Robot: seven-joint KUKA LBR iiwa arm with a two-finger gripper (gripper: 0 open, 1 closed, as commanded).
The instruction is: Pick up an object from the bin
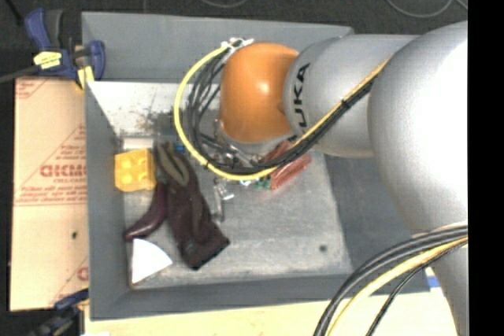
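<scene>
Pincer (223, 194), width I cannot tell, hangs mid-frame beside the dark purple cloth (189, 226); limp folds might slip out.

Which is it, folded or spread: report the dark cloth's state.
Bunched, not spread: the dark purple cloth lies in ridged folds, to the right of the yellow block and the white piece.

Even light; sheen on orange cover (253, 90)

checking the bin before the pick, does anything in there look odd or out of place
Nothing looks broken or spilled. The dark maroon cloth lies crumpled to the right of a yellow block and a white triangular piece; dark scuffs mark the bin's rear wall.
</scene>
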